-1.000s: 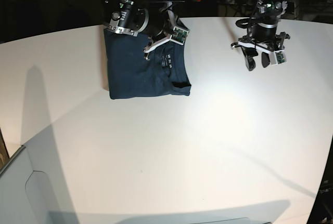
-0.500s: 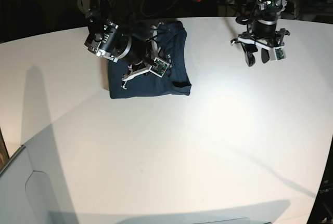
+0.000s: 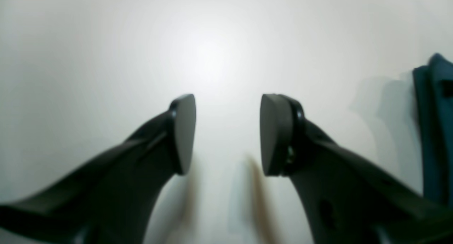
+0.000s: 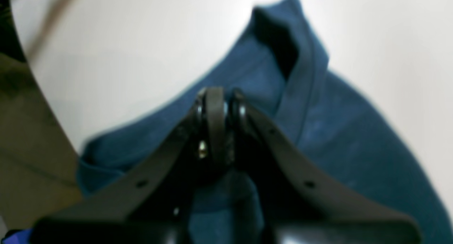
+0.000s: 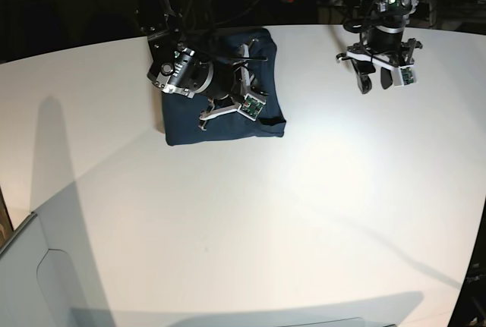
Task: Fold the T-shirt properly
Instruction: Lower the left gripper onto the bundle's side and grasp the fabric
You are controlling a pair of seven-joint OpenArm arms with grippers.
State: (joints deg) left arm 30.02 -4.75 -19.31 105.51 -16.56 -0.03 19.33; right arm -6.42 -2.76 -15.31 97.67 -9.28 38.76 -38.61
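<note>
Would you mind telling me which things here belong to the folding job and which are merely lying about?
Job:
T-shirt
right gripper, shut, over the shirt
left gripper, open, over bare table

Lying about:
table
grey bin at the table's near corner

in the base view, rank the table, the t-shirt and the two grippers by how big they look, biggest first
1. Table, filling most of the view.
2. T-shirt, a folded dark block.
3. Right gripper and left gripper: they look alike, so I won't rank them.
</note>
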